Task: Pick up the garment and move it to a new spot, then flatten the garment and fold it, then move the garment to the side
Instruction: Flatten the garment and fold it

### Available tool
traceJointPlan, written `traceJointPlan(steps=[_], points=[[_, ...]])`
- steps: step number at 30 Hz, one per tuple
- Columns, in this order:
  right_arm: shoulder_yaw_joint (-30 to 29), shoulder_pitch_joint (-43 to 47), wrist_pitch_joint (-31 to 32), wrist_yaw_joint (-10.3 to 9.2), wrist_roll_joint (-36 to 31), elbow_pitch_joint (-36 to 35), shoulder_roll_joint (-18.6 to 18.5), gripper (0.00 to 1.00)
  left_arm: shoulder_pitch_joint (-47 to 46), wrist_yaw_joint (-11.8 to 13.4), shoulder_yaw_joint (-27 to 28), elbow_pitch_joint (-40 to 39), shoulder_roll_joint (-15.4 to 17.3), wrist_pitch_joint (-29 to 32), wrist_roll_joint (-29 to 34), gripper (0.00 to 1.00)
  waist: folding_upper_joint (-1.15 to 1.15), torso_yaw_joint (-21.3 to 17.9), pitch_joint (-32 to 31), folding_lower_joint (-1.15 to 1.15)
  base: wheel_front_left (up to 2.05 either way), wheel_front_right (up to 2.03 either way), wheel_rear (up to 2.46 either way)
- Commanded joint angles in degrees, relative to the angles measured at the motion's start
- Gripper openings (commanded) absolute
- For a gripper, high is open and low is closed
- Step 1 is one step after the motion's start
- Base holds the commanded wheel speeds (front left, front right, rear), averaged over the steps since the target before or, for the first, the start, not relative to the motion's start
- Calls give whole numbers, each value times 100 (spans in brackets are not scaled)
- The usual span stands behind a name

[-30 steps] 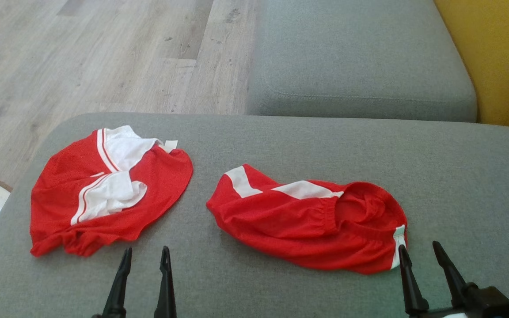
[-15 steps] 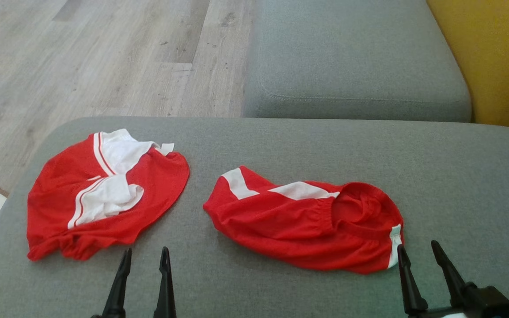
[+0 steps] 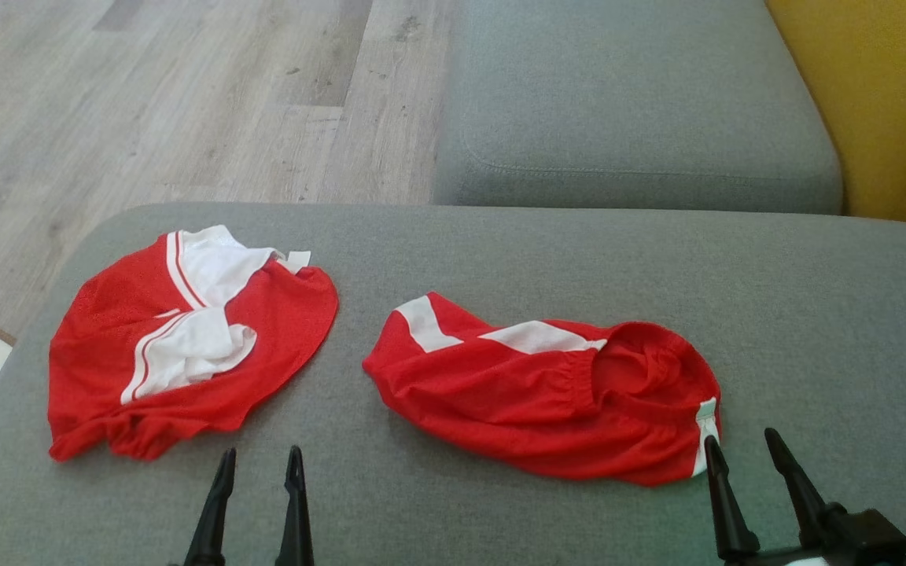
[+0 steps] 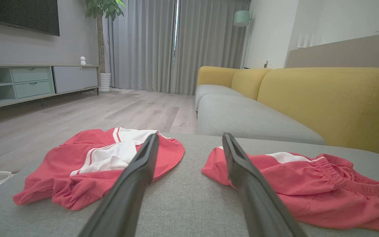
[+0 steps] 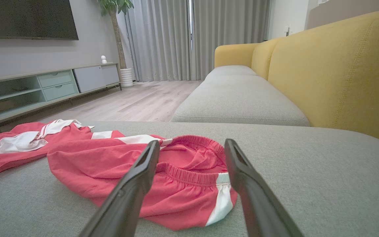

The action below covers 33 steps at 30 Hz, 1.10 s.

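Nothing displaced since earlier frame. Left gripper (image 3: 256, 460), right gripper (image 3: 738, 446) spread, empty. Red shorts (image 3: 532, 393) crumpled on sofa cushion (image 3: 500, 251); all steps outstanding.

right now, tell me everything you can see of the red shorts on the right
The red shorts look like thin sports fabric, red with white stripe panels at the sides. The gathered elastic waistband gapes open toward the robot's right and the legs point left. They lie crumpled, not flat, on the grey cushion, apart from the other red garment to their left. The right gripper, jaws open, is at their near right corner; whether a fingertip touches them cannot be told.
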Motion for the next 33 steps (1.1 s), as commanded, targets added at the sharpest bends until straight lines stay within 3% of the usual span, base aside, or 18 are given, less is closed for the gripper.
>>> traceJointPlan(steps=[1,13,21,33], points=[[116,-141,-31,-4,25,-200,-42,100,-239,26,178,-153,-62,-54,-42,100,0,5,19,0,0,0,0],[188,-192,-31,-4,36,-131,-42,100,-270,47,77,-87,-62,-55,-74,100,0,-186,133,0,0,0,0],[239,-269,-31,-4,-18,-197,-42,100,-511,-97,-122,14,-62,-55,-170,100,0,-818,358,0,0,0,0],[457,-435,-31,-4,-119,-278,-42,100,-2315,-427,-1482,1059,-62,32,-626,100,0,-2009,950,0,0,0,0]])
